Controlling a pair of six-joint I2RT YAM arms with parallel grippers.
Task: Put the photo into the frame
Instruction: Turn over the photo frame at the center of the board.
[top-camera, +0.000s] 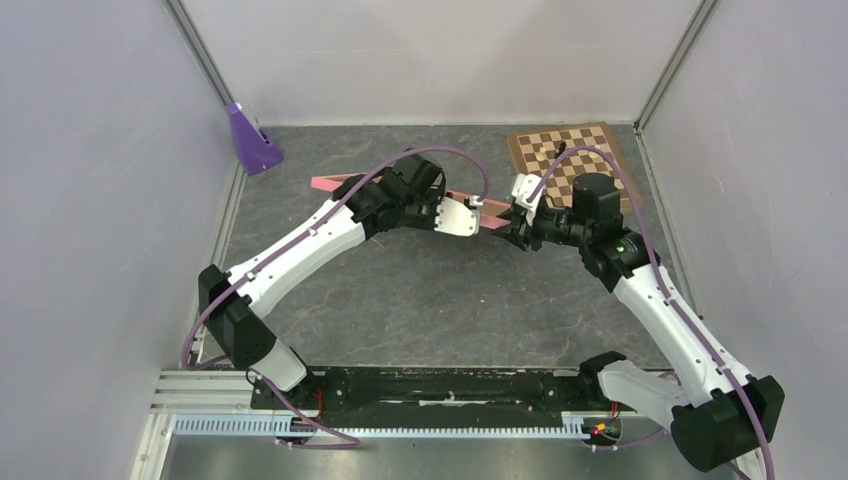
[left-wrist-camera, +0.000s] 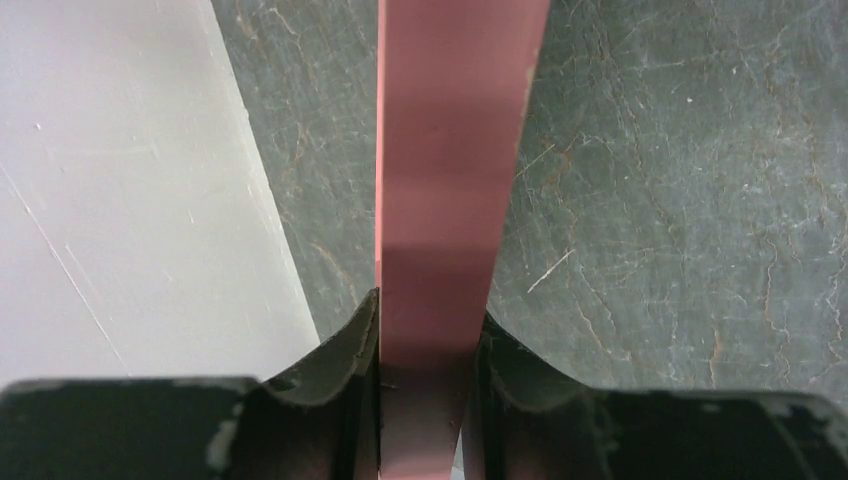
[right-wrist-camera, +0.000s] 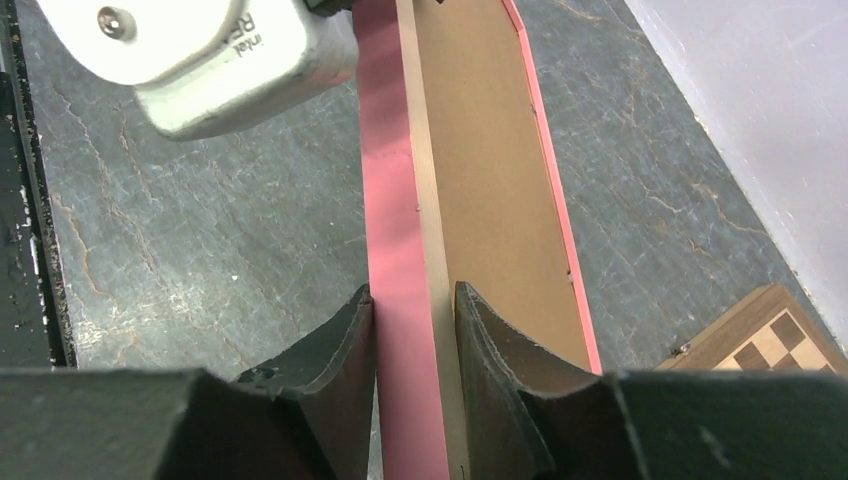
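Purple plastic wedge (top-camera: 252, 140) sits at far-left corner of grey table (top-camera: 420, 300). L gripper (left-wrist-camera: 425, 330) is clamped tight on the thin pink rectangular picture frame (top-camera: 335, 186), which is held on edge mid-table, nearer the far edge. R gripper (right-wrist-camera: 415, 310) is closed on the frame's other end, w/ plain brown backing board (right-wrist-camera: 490, 180) set in its back. Brown-and-cream chessboard (top-camera: 570, 160) lies at far-right corner.

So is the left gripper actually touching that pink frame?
Touching. In the left wrist view the left gripper has both fingers pressed against the sides of the frame, with no gap showing.
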